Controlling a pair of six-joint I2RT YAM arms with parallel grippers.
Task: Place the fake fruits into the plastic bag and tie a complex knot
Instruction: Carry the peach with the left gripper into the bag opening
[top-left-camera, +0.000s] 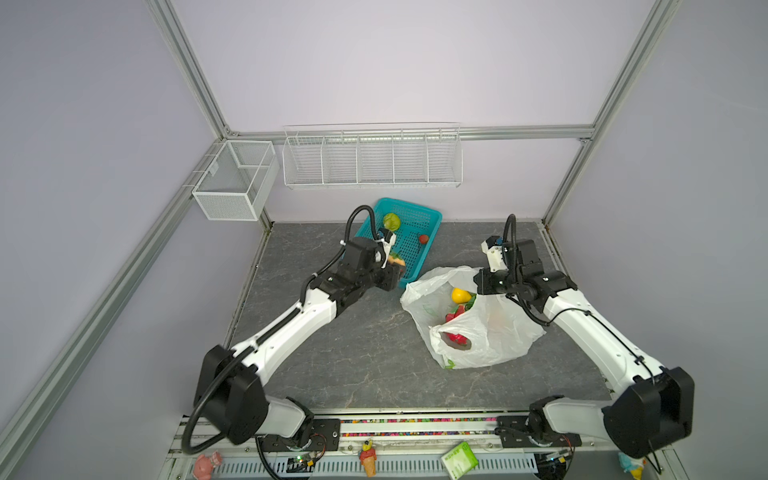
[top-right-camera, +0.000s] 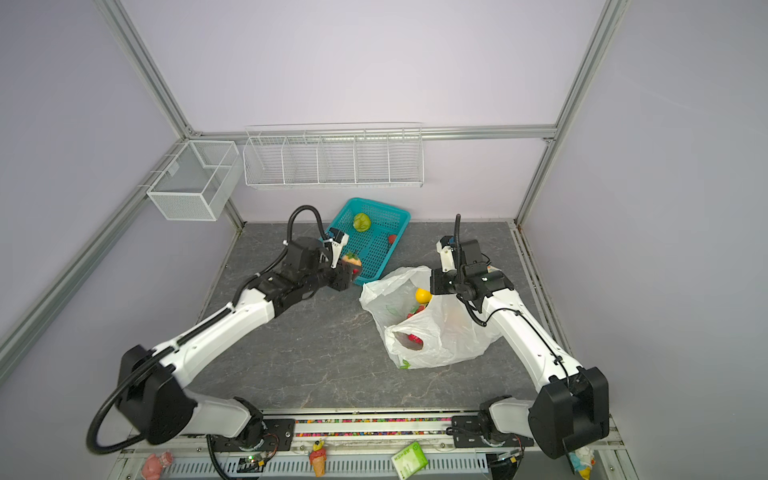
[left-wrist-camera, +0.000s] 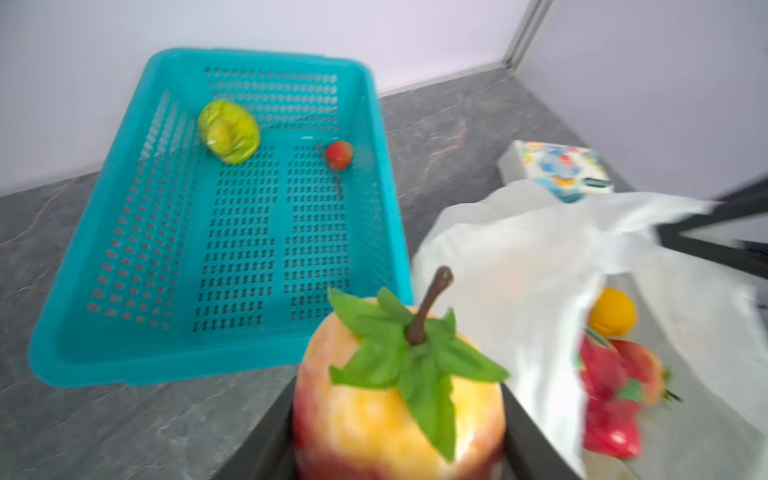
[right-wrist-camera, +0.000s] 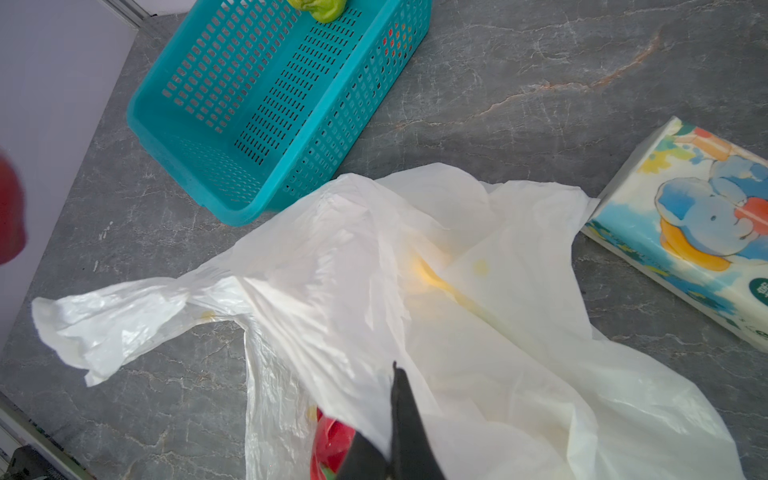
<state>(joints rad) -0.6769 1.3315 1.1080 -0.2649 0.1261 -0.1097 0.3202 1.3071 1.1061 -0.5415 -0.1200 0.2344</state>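
Note:
My left gripper (left-wrist-camera: 399, 440) is shut on a yellow-red fake fruit (left-wrist-camera: 386, 415) with green leaves and a brown stem. It holds the fruit (top-left-camera: 397, 262) above the near corner of the teal basket (top-left-camera: 434, 218), beside the plastic bag (top-left-camera: 494, 328). The bag lies open on the table with a yellow fruit (top-left-camera: 458, 295) and red fruits (top-left-camera: 455, 338) inside. My right gripper (right-wrist-camera: 395, 370) is shut on the bag's rim (right-wrist-camera: 374, 270), lifting the mouth. A green fruit (left-wrist-camera: 228, 131) and a strawberry (left-wrist-camera: 339, 154) lie in the basket.
A cartoon-printed packet (right-wrist-camera: 698, 224) lies on the table past the bag. White wire baskets (top-left-camera: 372, 160) hang on the back wall and the left rail (top-left-camera: 232, 183). Cone figurines (top-left-camera: 368, 457) and a green box (top-left-camera: 459, 459) sit below the front edge.

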